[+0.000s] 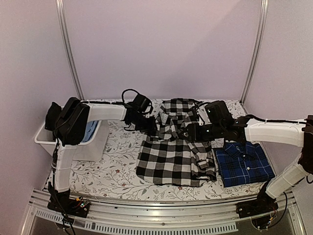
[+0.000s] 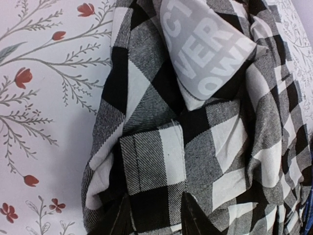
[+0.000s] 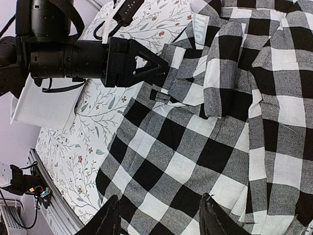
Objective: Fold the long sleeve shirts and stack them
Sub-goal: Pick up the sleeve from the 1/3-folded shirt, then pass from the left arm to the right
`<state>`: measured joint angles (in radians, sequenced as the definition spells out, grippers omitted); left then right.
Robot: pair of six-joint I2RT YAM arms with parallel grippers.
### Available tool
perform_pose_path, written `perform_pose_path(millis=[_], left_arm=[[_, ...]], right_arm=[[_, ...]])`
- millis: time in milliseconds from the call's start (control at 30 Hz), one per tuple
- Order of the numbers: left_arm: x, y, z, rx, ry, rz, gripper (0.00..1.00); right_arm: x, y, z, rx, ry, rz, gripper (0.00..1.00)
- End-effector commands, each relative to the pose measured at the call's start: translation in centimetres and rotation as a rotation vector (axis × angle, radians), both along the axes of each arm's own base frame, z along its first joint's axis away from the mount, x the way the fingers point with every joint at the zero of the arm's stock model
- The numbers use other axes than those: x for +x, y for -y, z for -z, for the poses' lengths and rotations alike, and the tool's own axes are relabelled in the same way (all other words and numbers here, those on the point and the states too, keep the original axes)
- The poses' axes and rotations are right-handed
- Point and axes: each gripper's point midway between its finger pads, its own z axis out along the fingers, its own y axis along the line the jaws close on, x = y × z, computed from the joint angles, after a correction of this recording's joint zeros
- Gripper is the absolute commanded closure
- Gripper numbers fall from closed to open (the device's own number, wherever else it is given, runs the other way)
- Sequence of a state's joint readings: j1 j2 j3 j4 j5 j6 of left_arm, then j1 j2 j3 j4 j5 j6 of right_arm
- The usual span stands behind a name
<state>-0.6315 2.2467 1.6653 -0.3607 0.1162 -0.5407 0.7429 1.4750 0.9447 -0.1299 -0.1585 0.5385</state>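
Observation:
The black-and-white check shirt (image 1: 171, 156) lies in the middle of the table, its upper part bunched and folded over. My left gripper (image 1: 148, 125) is at the shirt's upper left. In the left wrist view (image 2: 156, 218) its fingers (image 2: 193, 215) pinch a fold of the checked cloth (image 2: 151, 161) by a cuff. My right gripper (image 1: 190, 132) hovers over the shirt's upper right. It is open and empty above flat checked cloth (image 3: 186, 161) in the right wrist view (image 3: 159, 218). The navy blue plaid shirt (image 1: 244, 164) lies folded at the right.
A white bin (image 1: 73, 142) stands at the table's left edge, holding something blue. A white printed neck label (image 2: 205, 49) shows inside the collar. The floral tablecloth (image 1: 117, 161) covers the table. The left arm's body (image 3: 73, 54) is close in the right wrist view.

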Motion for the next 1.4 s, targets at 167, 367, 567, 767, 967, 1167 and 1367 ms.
perform_pose_path(millis=[167,367,567,767,967,1167,1367], left_arm=[[0.8,-0.4,1.2,0.029,-0.003,-0.015,0.58],[0.6,-0.1,1.8,0.02,-0.021,-0.006,0.63],[0.4,1.4,-2.0,-0.042,0.046,0.021,0.88],[-0.7,3.2,-6.8,-0.15,0.117,0.084,1.0],[-2.9,5.7,-10.2,-0.26,0.145,0.211,1.0],[-5.2,8.3,-11.4,-0.3,0.183,0.324,1.0],[-6.2,10.1,-11.8,-0.32,0.2,0.382,1.0]], right_arm=[[0.4,0.4,-0.8,0.006,0.019,0.013,0.47],[0.6,0.4,-1.2,0.011,0.03,0.018,0.47],[0.9,0.5,-1.7,0.009,0.05,0.03,0.47],[2.1,0.1,-2.2,0.029,0.073,0.035,0.47],[4.3,-0.5,-2.8,0.069,0.112,0.033,0.46],[6.9,-0.9,-3.5,0.171,0.098,0.053,0.43],[8.6,-1.3,-2.0,0.255,0.042,0.079,0.3]])
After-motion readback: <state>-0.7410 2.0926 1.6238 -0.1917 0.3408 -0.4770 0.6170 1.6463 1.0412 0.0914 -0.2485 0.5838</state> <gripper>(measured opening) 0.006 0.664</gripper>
